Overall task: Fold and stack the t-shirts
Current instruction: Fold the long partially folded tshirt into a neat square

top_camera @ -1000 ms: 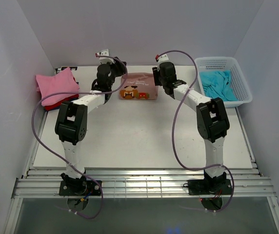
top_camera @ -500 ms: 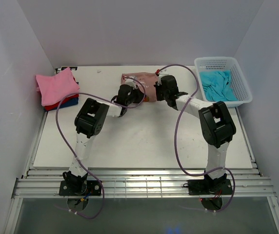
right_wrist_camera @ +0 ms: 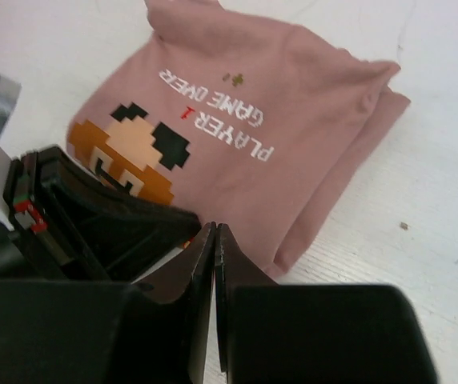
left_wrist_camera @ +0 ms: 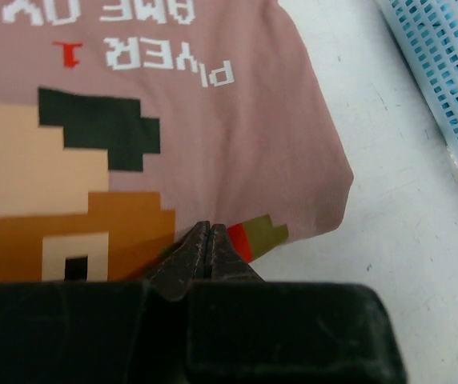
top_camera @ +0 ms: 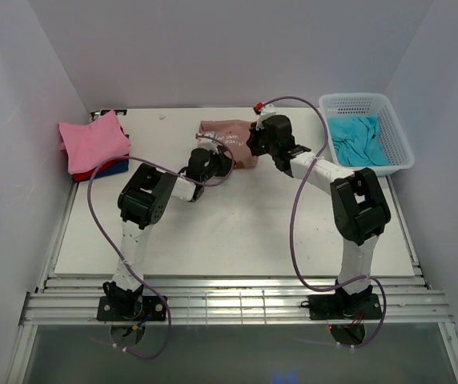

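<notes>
A folded dusty rose-brown t-shirt (top_camera: 227, 132) with a pixel-figure print lies at the back middle of the table. In the left wrist view the shirt (left_wrist_camera: 229, 136) fills the upper left. My left gripper (left_wrist_camera: 211, 229) is shut, its tips at the shirt's near edge over the print, with no cloth visible between them. My right gripper (right_wrist_camera: 214, 229) is also shut, at the shirt (right_wrist_camera: 293, 120)'s right side, beside the left gripper's black body. From above, the left gripper (top_camera: 218, 158) sits at the shirt's front and the right gripper at its right side.
A bright pink folded shirt (top_camera: 93, 138) tops a stack on red (top_camera: 82, 174) and dark blue (top_camera: 117, 167) ones at the back left. A white lattice basket (top_camera: 365, 98) at the back right holds a turquoise shirt (top_camera: 357, 140). Its wall (left_wrist_camera: 445, 72) shows in the left wrist view.
My left arm came from the shirt's far side down to its near edge. Both grippers went from open to shut. The shirt stays flat.
</notes>
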Available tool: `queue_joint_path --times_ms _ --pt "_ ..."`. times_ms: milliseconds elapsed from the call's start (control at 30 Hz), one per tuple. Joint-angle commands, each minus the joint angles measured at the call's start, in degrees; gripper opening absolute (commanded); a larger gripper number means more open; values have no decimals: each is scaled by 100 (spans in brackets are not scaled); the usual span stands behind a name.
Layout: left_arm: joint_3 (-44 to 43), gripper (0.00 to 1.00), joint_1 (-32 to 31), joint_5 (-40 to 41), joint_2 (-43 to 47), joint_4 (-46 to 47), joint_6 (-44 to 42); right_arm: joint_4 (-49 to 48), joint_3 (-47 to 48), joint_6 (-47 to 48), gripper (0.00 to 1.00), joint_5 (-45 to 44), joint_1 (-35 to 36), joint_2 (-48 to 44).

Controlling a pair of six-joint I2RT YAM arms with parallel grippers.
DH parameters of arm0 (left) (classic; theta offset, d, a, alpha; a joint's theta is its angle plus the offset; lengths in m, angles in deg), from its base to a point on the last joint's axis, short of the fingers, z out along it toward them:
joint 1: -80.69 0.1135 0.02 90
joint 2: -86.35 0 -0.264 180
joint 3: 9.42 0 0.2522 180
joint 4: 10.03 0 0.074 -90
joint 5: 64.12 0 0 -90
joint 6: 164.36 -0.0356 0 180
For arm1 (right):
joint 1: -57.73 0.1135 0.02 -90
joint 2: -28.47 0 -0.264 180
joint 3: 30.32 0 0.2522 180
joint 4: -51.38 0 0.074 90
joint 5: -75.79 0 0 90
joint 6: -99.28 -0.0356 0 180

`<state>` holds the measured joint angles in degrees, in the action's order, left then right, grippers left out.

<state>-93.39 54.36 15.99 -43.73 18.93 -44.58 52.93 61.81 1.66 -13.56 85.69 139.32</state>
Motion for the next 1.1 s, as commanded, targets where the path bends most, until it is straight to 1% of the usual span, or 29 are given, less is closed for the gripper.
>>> queue_joint_path --times_ms 0,33,133,233,367,433,500,567,633,667,700,733,767,800,833,867,900,967,1000,1067 --pt "788 0 -127 346 509 34 89 -378 154 -231 8 375 77 -89" --pt "1129 0 -162 313 588 217 194 -431 57 -275 8 384 95 -142" --pt "1614 0 -329 523 888 421 230 -581 -383 -354 8 340 148 -388" --pt "1844 0 -531 602 1028 482 300 -712 -812 -390 8 287 192 -686" --pt "2274 0 -829 681 1248 641 458 -818 -1104 -407 8 313 227 -968" --pt "2433 0 -944 812 1615 746 459 -880 -1113 -372 8 392 236 -951" --pt "2557 0 -1067 901 1906 773 275 -906 -886 -320 8 603 236 -750" --pt "2531 0 -1068 1182 2380 703 64 -706 -368 -249 8 796 236 -365" --pt "2443 0 -1068 1375 2915 310 -410 -564 45 -179 8 849 244 -56" --pt "2373 3 -1068 1524 3066 142 -603 -294 586 -153 8 876 227 320" --pt "2259 13 -1068 1595 3207 -147 -1005 -126 896 -83 8 876 227 524" --pt "2214 47 -1068 1691 3469 -306 -1140 24 1213 -47 8 859 227 734" --pt "2179 58 -1068 1849 3603 -456 -1228 191 1529 -29 8 850 227 1163" --pt "2170 66 -1068 2155 3717 -701 -1403 514 2150 -21 8 850 218 1376" --pt "2170 78 -1068 2297 3840 -817 -1474 674 2478 -3 8 841 218 1596" --pt "2179 84 -1068 2464 4067 -922 -1527 806 2769 -3 8 815 218 1981" --pt "2214 88 -1068 2779 4174 -1106 -1571 1043 3294 -20 8 788 209 2167" --pt "2275 94 -1068 2966 4489 -1230 -1677 1342 3824 -90 8 849 166 2719" --pt "2310 94 -1068 3114 4596 -1327 -1712 1492 4192 -143 8 858 148 2862" --pt "2372 96 -1068 3230 4781 -1476 -1756 1817 4467 -292 8 998 95 3222"
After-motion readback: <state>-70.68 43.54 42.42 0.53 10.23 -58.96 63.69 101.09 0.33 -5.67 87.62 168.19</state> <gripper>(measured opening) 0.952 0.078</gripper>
